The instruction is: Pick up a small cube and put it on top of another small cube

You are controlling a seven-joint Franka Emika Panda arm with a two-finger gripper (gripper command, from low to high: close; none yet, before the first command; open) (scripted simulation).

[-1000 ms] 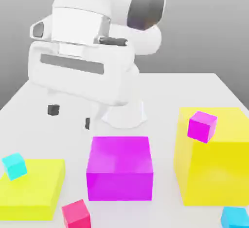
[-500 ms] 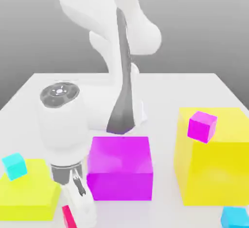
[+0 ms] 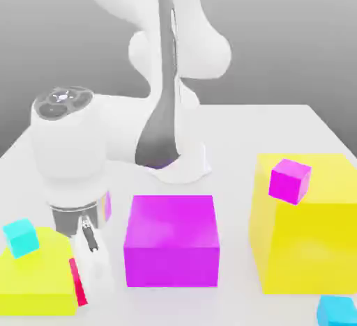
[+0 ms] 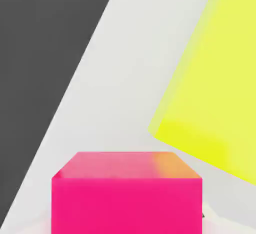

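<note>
Nearest the exterior camera, a small cyan cube point(image 3: 337, 311) sits on the table point(image 3: 279, 122) just in front of the tall yellow block point(image 3: 307, 234). Toward the exterior view's left of that block stands the big magenta block point(image 3: 171, 239), and farther left the gripper point(image 3: 89, 276) hangs low, its fingers clamped together on the small cube point(image 3: 77, 283), a crimson sliver against the low yellow block point(image 3: 35, 276). The hand view shows the small cube point(image 4: 127, 193) close up beside that yellow block point(image 4: 210, 83). Another cyan cube point(image 3: 21, 237) rests on the low block. Farther back on the tall yellow block sits a small magenta cube point(image 3: 290, 180). The grasp looks finished; the next move calls for lifting straight, clearing the blocks, then centring over a chosen cube before release.
</note>
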